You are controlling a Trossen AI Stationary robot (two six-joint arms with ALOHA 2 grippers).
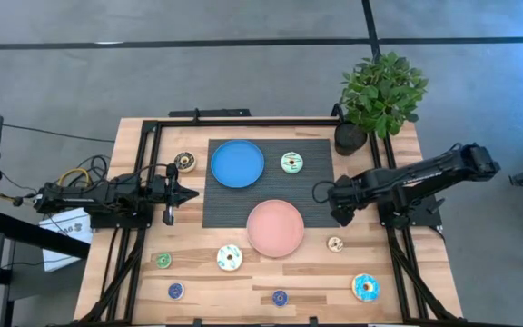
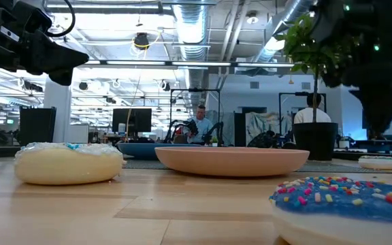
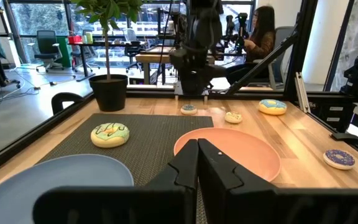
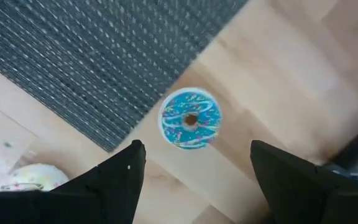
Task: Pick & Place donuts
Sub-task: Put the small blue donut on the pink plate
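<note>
The right pincer (image 4: 194, 149) hangs open over a small blue sprinkled donut (image 4: 189, 119). Its two dark fingers (image 4: 120, 174) are spread wide and touch nothing. This donut lies on bare wood just off the corner of the dark mat (image 4: 98, 56), to the right of the pink plate (image 1: 276, 227). In the high view the right pincer (image 1: 337, 204) covers it. The left wrist view shows it on the desk (image 3: 291, 134) beyond the pink plate, under the other arm.

The left pincer (image 1: 192, 193) waits well to the left of the pink plate, at the mat's left edge, with its fingers pressed together and holding nothing.

The other donuts are spread around the pink plate:
- A small cream donut (image 1: 335, 243) lies just to the plate's right, near the blue sprinkled one.
- A large blue donut (image 1: 365, 287) sits farther out on the same side, towards the desk's near edge.
- A white and teal donut (image 1: 230, 258) lies close to the plate's lower left.
- A small green donut (image 1: 163, 261) lies farther left.
- Two small dark-blue donuts (image 1: 176, 291) (image 1: 280, 297) sit near the front edge.
- A pale green donut (image 1: 291, 163) rests on the mat behind the plate, beside the blue plate (image 1: 238, 163).
- A dark brown donut (image 1: 184, 162) lies on wood on the blue plate's other side.

A potted plant (image 1: 381, 91) stands at the far right corner.
</note>
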